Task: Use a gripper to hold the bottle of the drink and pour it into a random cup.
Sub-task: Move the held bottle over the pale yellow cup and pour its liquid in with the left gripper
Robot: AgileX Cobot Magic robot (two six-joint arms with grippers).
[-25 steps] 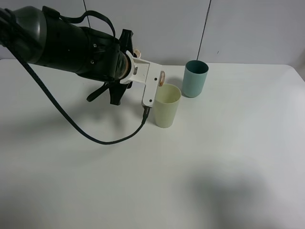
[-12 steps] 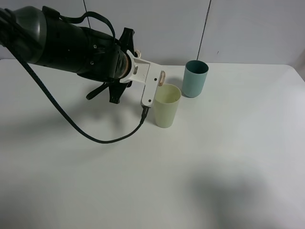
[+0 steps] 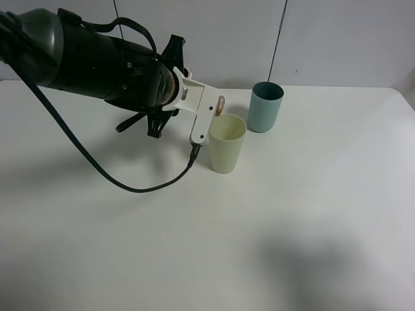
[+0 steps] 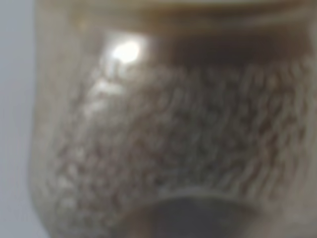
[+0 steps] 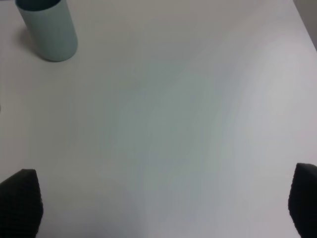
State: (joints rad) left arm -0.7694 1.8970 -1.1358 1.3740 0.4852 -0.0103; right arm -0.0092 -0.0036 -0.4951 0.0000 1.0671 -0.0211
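Note:
My left gripper [image 3: 205, 114], a white jaw block on the bulky black arm, is shut on the bottle. Only the bottle's tan neck [image 3: 220, 104] shows, tipped on its side just over the near-left rim of the pale yellow-green cup [image 3: 226, 144]. I see no stream between them. In the left wrist view the bottle [image 4: 173, 148] fills the picture, blurred, with brownish grainy drink [image 4: 198, 124] inside. My right gripper [image 5: 161, 203] is open and empty above bare table; only its dark fingertips [image 5: 20, 201] show.
A teal tumbler [image 3: 266, 106] stands behind and right of the yellow-green cup; it also shows in the right wrist view [image 5: 48, 29]. A black cable [image 3: 130, 184] loops from the left arm down over the white table [image 3: 311, 214]. A grey wall runs behind.
The left wrist has rolled a little further and the jaw block has shifted slightly left. The bottle's neck stays over the cup's rim. The cups have not moved.

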